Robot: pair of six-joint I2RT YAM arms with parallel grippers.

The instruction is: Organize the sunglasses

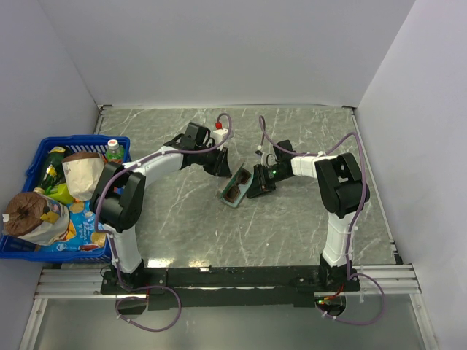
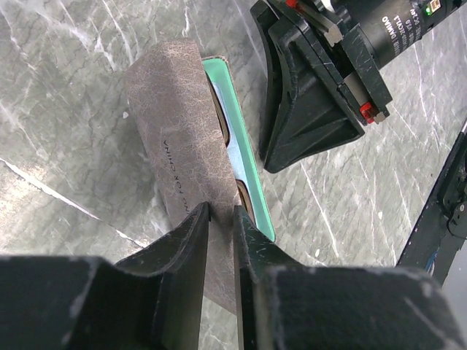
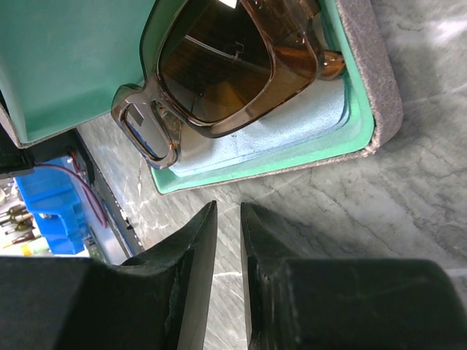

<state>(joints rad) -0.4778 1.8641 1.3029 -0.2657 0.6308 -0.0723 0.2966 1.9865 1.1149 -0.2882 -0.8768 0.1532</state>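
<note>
Brown-framed, amber-lensed sunglasses lie in the teal-lined case; left claw narrow, empty at its lid, right claw narrow, empty.

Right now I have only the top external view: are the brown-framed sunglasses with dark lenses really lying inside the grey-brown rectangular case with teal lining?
Observer: Yes. The right wrist view shows the sunglasses lying in the case on a light blue cloth.
Operator: Is the right gripper holding anything?
Observer: No. The right gripper hovers over the grey marbled table just off the case's edge, with a narrow gap between its fingers and nothing in it.
Operator: And the left?
Observer: The left wrist view shows the left gripper at the outer side of the case's grey-brown lid, with nothing between its fingers.
</note>
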